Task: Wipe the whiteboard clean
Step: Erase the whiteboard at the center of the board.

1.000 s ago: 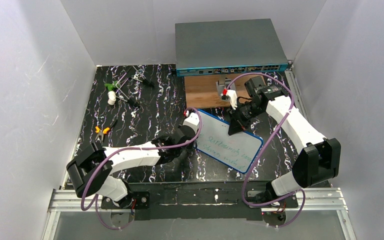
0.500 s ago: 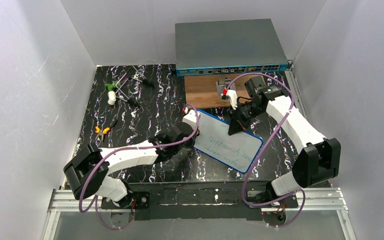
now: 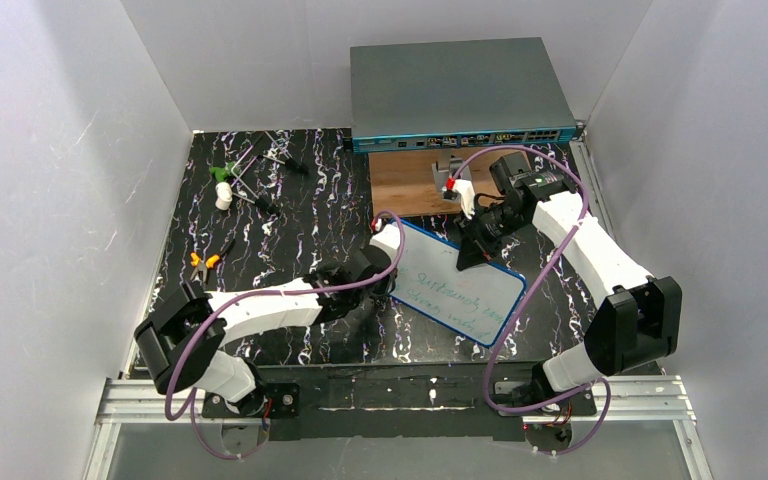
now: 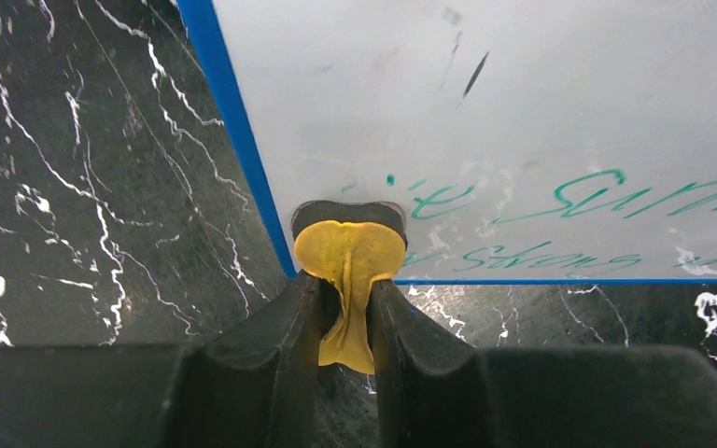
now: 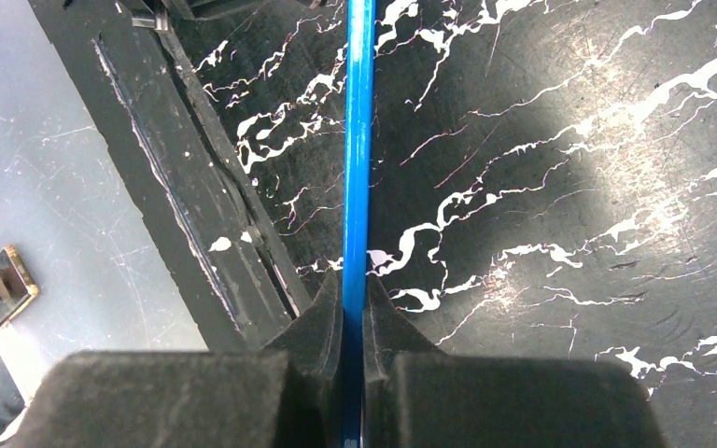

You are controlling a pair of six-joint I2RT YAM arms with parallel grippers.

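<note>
**Counter** [image 3: 290, 200]: black, white-veined, walled in white on three sides. It carries everything below.

**Network switch** [image 3: 455, 85]: large grey box at the far edge, ports facing the arms. A wooden board [image 3: 405, 185] lies just in front of it.

**Whiteboard** [image 3: 460, 285]: blue-rimmed, at mid-counter between the two arms. The long axis runs on a diagonal from far-left to near-right. Two green handwritten lines follow that axis. The far half looks bare, and smears show at the left end of the writing.

**Right end effector** [image 5: 353, 308]: clamped on the whiteboard's far long rim. Its own camera sees the rim edge-on between the fingers. Judged role: holding the board steady.

**Left end effector** [image 4: 347, 299]: closed on a yellow wiping pad [image 4: 350, 252]. The pad presses on the board's near-left corner, right where the green lines start.

**Key relation:** the remaining writing lies ahead and to the right of the pad, along the long axis. The left arm is the nearer and the only one carrying the pad, so a stroke toward the near-right end seems called for.

**Pliers** [image 3: 203, 262]: orange-handled, well apart at the left.

**Change from a second ago:**
- The left arm swung a little leftward and is back near its former place.
- The right arm and the board are unmoved.
- The green lines look no shorter.
</note>
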